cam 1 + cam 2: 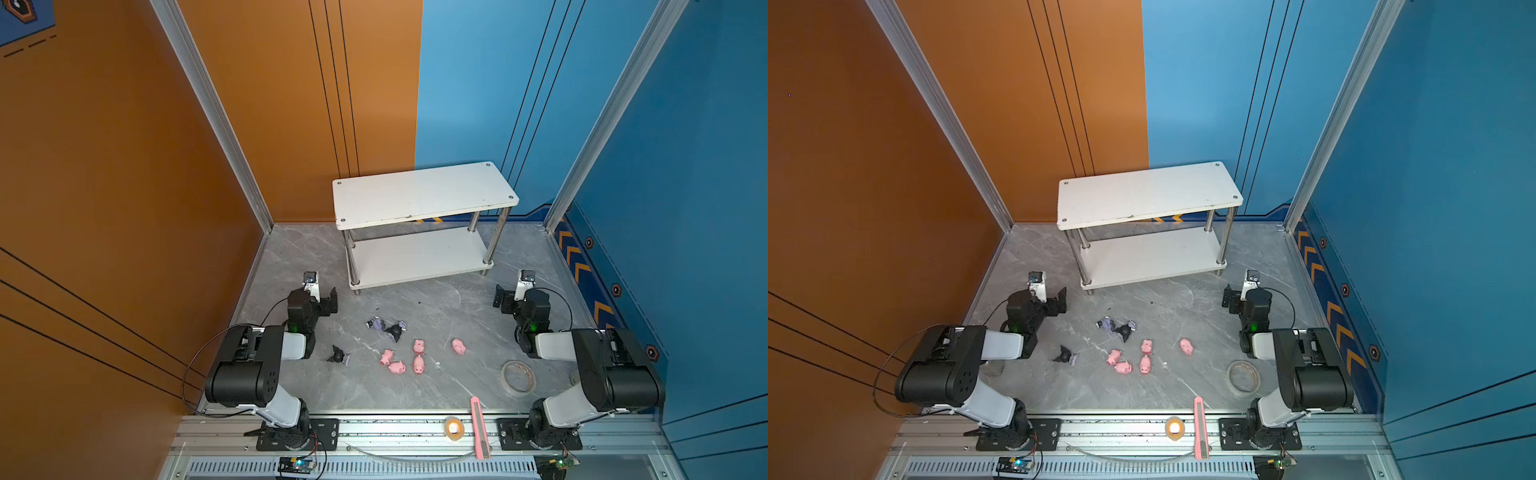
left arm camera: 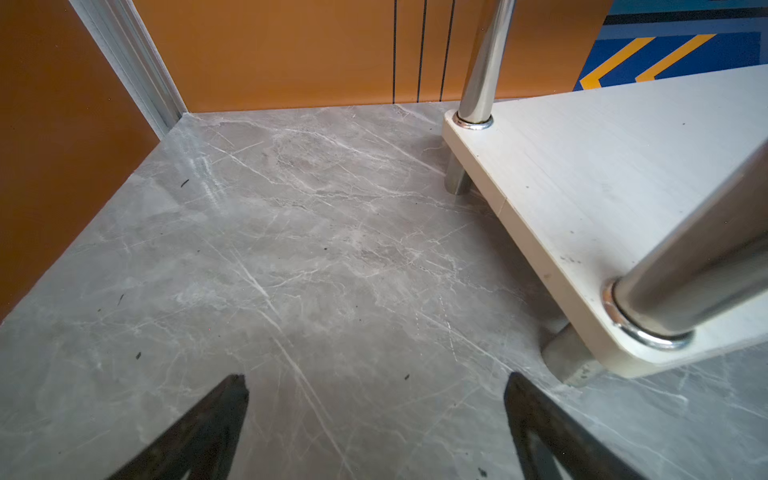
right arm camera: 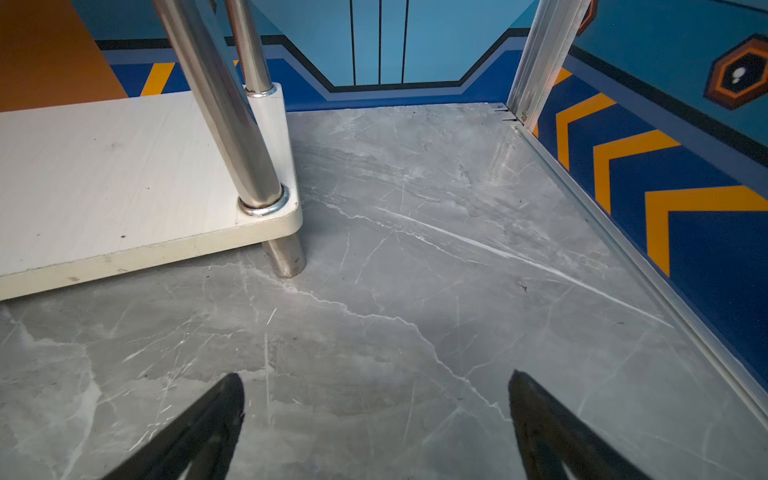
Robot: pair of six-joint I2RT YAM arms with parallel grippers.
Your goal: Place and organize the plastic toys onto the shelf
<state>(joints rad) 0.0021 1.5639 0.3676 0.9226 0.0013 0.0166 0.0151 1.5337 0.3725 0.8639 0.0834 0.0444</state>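
Nothing is on the shelf yet, so the job has not begun.

The shelf (image 1: 424, 195) stands at the back of the table (image 1: 457, 307), and both its boards are bare. Five pigs (image 1: 419, 346) lie in a loose bunch on the table in front of it. Three black-eared toys (image 1: 395, 330) lie just to their left, one a bit apart. The left gripper (image 2: 376, 380) is wide open and empty, near the shelf's left end. The right gripper (image 3: 376, 376) is wide open and empty too, near the right end. All eight toys are left to pick up and line up on the shelf.
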